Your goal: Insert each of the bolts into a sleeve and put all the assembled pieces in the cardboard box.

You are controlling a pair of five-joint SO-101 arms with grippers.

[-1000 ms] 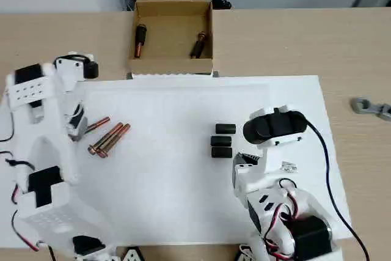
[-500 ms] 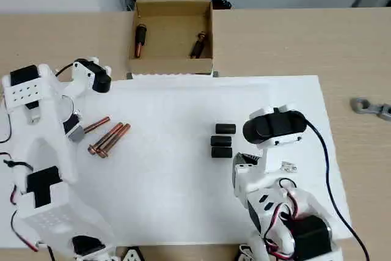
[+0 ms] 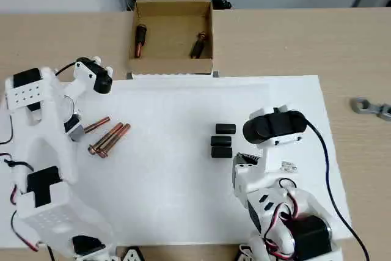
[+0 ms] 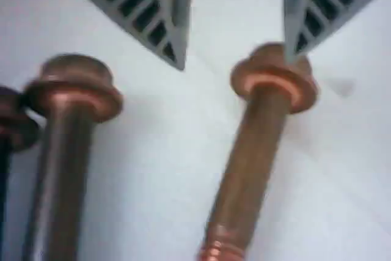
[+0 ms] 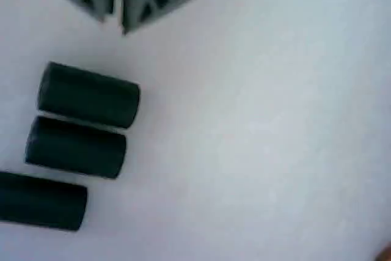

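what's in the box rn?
Inside the box: one sleeved bolt by its left wall, another by its right. Their sleeves hide part of each bolt.

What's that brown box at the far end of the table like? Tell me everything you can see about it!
The cardboard box is brown, roughly square and open on top, with low upright walls. It sits flat on the wooden table, right at the far edge of the white sheet. Two finished pieces lie inside, each a copper bolt in a black sleeve: the left assembled piece by the left wall, the right assembled piece by the right wall. The floor between them is bare.
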